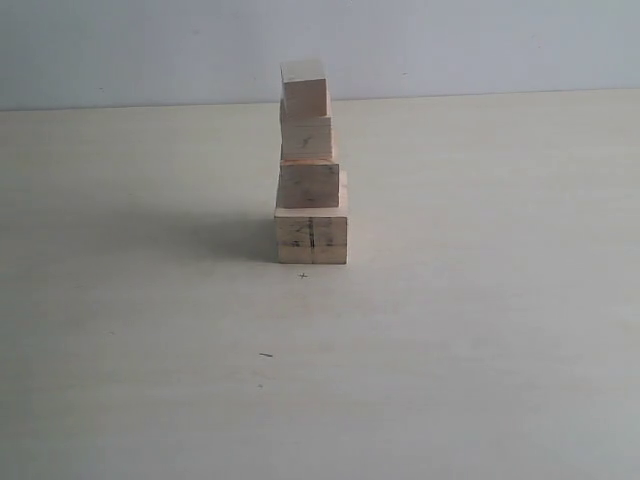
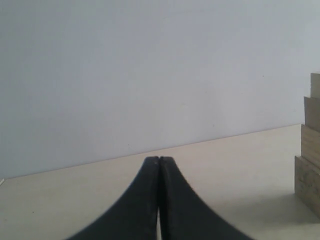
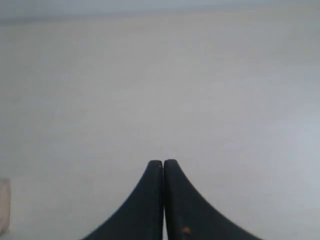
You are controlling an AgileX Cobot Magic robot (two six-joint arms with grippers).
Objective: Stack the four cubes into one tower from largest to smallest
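Four pale wooden cubes stand as one tower (image 1: 310, 165) near the middle of the table. The largest cube (image 1: 311, 238), with a dark line on its front, is the base. On it sits the second cube (image 1: 308, 184), then the third (image 1: 306, 137), and the smallest (image 1: 305, 90) is on top. The exterior view shows neither gripper. The left wrist view shows my left gripper (image 2: 159, 159) shut and empty, well above the table, with the tower (image 2: 311, 150) at that picture's edge. My right gripper (image 3: 163, 162) is shut and empty, facing a blank pale surface.
The pale table (image 1: 480, 340) spreads all round the tower, with a small cross mark (image 1: 303, 276) just in front of the base and a short dark dash (image 1: 265, 355) nearer the front. A white wall (image 1: 480, 40) backs the table.
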